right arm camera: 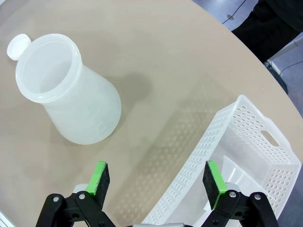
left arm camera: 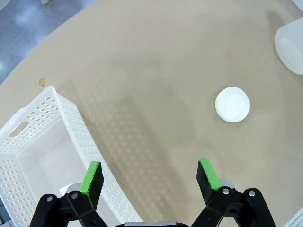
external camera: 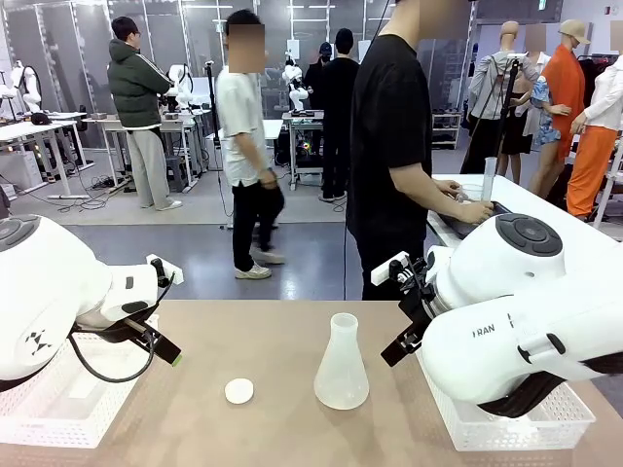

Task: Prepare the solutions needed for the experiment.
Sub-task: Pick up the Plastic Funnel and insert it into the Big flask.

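Beneath both grippers lies a tan, straight-edged table top (external camera: 273,331). Items follow in order of size.

1. A person in a black shirt (external camera: 389,146) stands past the far edge, well beyond both sets of jaws, with one hand at a slender clear upright cylinder (external camera: 488,180) on a neighbouring surface.

2. Left gripper (left arm camera: 149,166): the jaws stand fully apart with nothing between the green pads. One pad hangs over the wall of a white perforated plastic basket (left arm camera: 42,123). The other hangs over bare table top.

3. Right gripper (right arm camera: 156,166): the jaws are spread wide and empty. One pad hangs over a second white perforated basket (right arm camera: 255,132). The other hangs over bare table top.

4. A translucent whitish plastic conical flask (right arm camera: 71,94) stands upright with its mouth uncovered. It is ahead of the right gripper's jaws, on the bare-table side and clear of both pads. It stands far ahead of the left gripper's jaws.

5. The solutions: the flask looks empty; whether the cylinder holds liquid cannot be told.

6. A small white round cap (left arm camera: 232,104) lies flat ahead of the left gripper's jaws, apart from the flask. From the right gripper's jaws it lies beyond the flask.
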`<state>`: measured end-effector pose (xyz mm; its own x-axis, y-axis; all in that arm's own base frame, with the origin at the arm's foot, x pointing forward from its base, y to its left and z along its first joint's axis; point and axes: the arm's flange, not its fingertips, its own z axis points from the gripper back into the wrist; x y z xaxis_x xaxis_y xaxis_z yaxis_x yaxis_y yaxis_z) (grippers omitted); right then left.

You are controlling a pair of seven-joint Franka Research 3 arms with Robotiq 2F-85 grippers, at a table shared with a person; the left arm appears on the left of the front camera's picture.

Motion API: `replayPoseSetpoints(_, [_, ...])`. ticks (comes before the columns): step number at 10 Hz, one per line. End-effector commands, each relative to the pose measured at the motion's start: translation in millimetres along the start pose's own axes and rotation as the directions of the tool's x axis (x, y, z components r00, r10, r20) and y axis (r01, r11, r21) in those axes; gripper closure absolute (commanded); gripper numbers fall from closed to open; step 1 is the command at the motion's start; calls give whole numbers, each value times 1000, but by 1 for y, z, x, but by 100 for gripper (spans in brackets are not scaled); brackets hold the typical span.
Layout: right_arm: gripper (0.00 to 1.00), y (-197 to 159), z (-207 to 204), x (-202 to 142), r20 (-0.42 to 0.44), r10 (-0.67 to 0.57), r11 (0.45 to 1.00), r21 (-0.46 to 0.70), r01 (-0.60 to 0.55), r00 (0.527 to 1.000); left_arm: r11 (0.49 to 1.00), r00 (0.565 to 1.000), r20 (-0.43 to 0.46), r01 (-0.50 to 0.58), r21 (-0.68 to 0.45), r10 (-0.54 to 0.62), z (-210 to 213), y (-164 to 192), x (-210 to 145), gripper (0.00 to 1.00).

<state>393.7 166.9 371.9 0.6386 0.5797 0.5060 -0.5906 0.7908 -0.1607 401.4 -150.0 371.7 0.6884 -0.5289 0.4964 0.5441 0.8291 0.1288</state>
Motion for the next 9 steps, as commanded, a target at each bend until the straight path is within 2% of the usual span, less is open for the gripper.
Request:
replayPoseSetpoints(1, [0, 0, 0, 0, 0, -2, 1000, 0, 2, 1000, 1000, 1000, 0, 0, 0, 0, 0, 0, 0, 0])
replayPoseSetpoints(6, [0, 0, 0, 0, 0, 0, 1000, 0, 0, 1000, 1000, 1000, 0, 0, 0, 0, 0, 0, 0, 0])
replayPoseSetpoints(7, [0, 0, 12, -2, 22, -40, 998, 52, 39, 999, 996, 999, 27, -26, -89, 29, 10, -3, 1, 0])
replayPoseSetpoints(9, [0, -3, 42, -3, 42, -126, 984, 135, 119, 991, 983, 994, 87, -50, -179, 66, 40, -5, 5, 0])
